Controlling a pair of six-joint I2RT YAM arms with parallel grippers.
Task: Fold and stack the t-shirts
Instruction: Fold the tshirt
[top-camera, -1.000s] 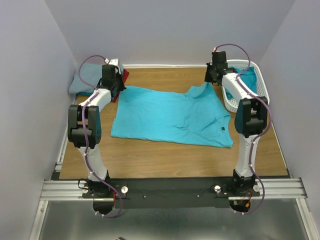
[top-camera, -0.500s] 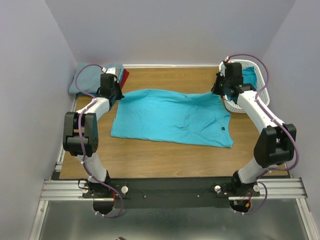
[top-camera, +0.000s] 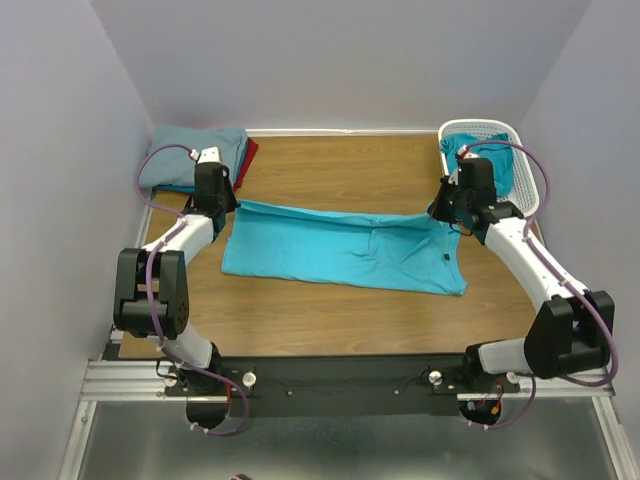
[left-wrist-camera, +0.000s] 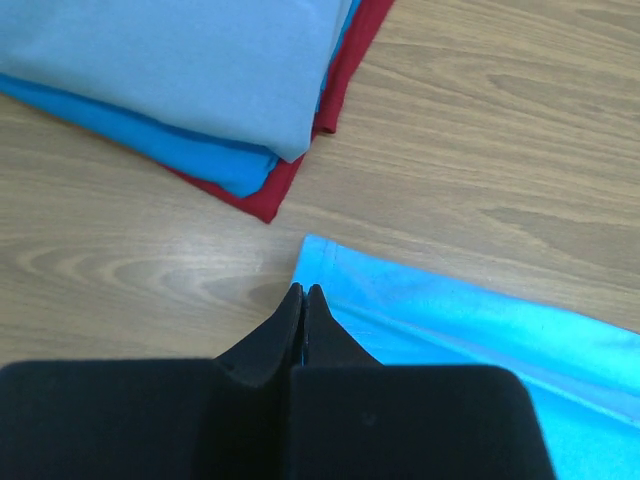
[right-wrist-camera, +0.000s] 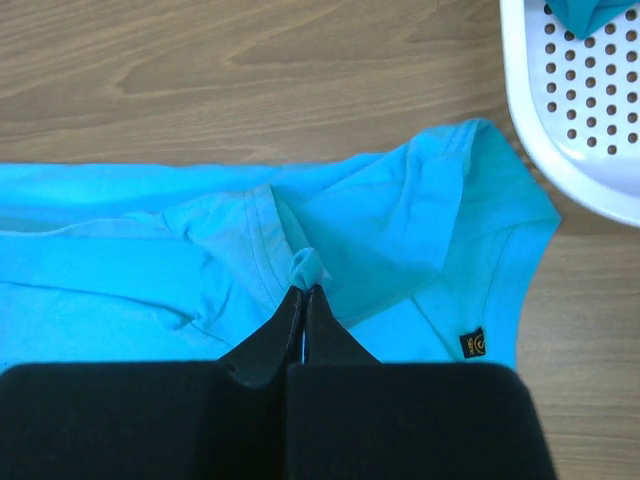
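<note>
Holding the turquoise t-shirt (top-camera: 340, 250) by its far edge with both arms; the rest lies flat on the wooden table (top-camera: 340, 165), long axis running left to right, collar end toward the right arm.

- Left gripper (top-camera: 218, 203): jaws fully closed at the shirt's far left corner. In the wrist view the tips meet right on the cloth edge; it looks pinched, but how much fabric is caught is hard to tell from here.
- Right gripper (top-camera: 452, 212): jaws fully closed on a small pucker of cloth beside the collar, clearly nipped between the tips.
- The far edge stretches between the two grippers in a nearly straight line. The rest of the shirt lies on the near side of both, toward the arm bases.
- Stack of folded tees (top-camera: 195, 160) (grey-blue on top, blue and red below) sits in the far left corner, just beyond the left gripper and apart from the turquoise cloth.
- White lattice basket (top-camera: 480, 124) is in the far right corner with a teal tee (top-camera: 490, 160) inside.

Judgement: lengthwise fold under way. The next move turns on letting go of the held edge, both arms together, each nearer its own end
</note>
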